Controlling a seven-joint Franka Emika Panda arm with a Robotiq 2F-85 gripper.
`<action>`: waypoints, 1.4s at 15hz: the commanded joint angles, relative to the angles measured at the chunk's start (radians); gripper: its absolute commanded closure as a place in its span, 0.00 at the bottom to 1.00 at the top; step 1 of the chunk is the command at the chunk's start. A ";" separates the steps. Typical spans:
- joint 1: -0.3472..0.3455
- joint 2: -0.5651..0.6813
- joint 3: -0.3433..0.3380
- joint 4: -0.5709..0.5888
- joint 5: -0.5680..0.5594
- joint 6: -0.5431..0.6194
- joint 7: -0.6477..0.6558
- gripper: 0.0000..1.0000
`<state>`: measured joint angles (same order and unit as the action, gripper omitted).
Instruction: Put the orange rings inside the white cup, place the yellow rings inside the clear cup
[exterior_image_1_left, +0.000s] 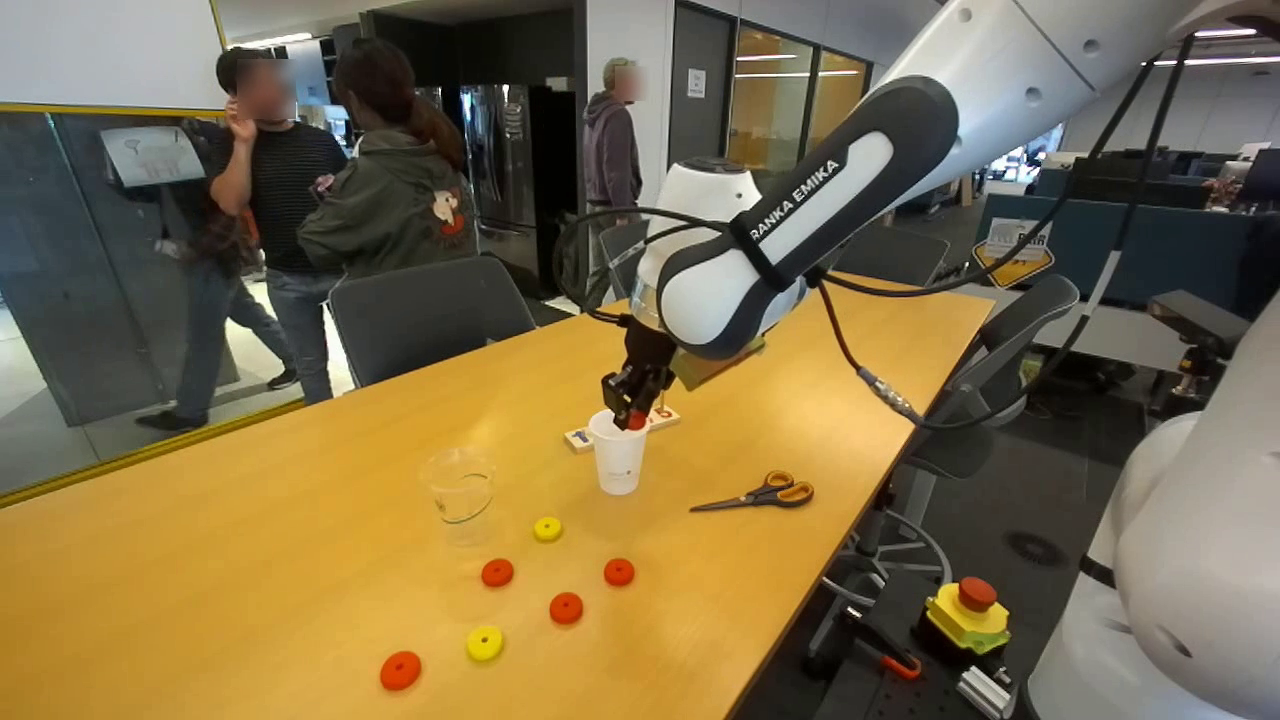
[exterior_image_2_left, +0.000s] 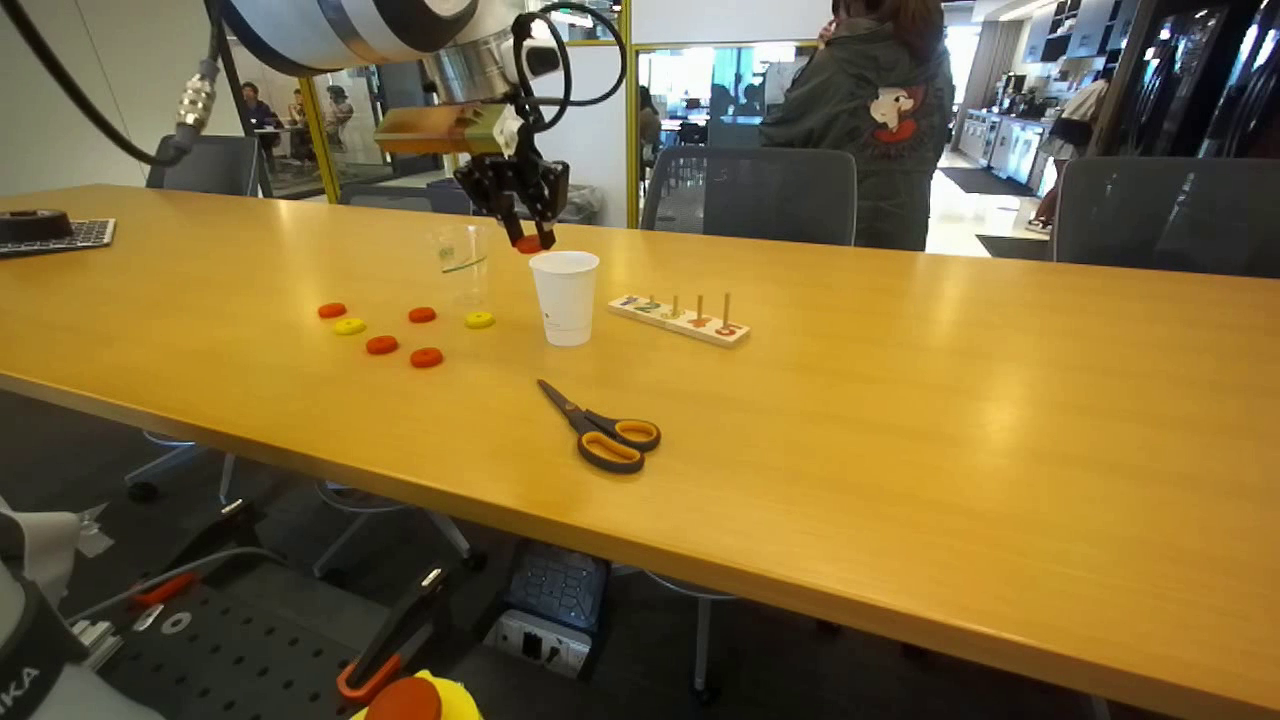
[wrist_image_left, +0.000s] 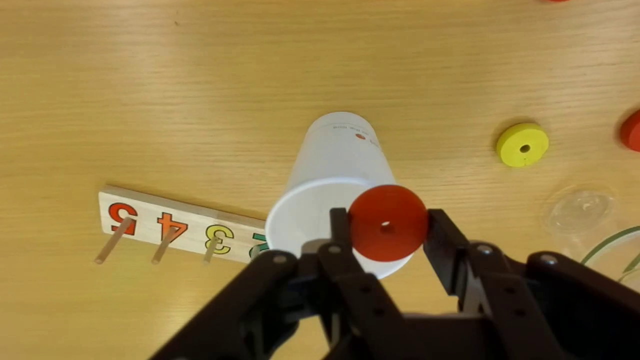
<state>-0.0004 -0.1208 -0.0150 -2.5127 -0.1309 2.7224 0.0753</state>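
One orange ring (wrist_image_left: 395, 212) | pinched in gripper (wrist_image_left: 388, 223) | near rim of white cup (wrist_image_left: 337, 160)

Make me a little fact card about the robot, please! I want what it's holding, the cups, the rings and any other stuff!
Gripper: closed on one orange ring
Where the held ring is: at the mouth of the white cup, not let go yet; I can't tell if it touches the rim
White cup: standing upright on the table
Clear cup: standing upright on the table
Orange rings on the table: four
Yellow rings on the table: two
Other stuff: scissors, number board with pegs
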 joint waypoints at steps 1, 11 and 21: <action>-0.007 0.073 0.008 0.071 0.009 0.022 -0.012 0.83; -0.026 0.139 -0.015 0.150 -0.143 -0.032 0.095 0.32; 0.041 -0.169 0.017 -0.108 0.049 -0.252 -0.280 0.00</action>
<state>0.0047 -0.1172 -0.0034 -2.4902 -0.1627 2.5197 -0.0457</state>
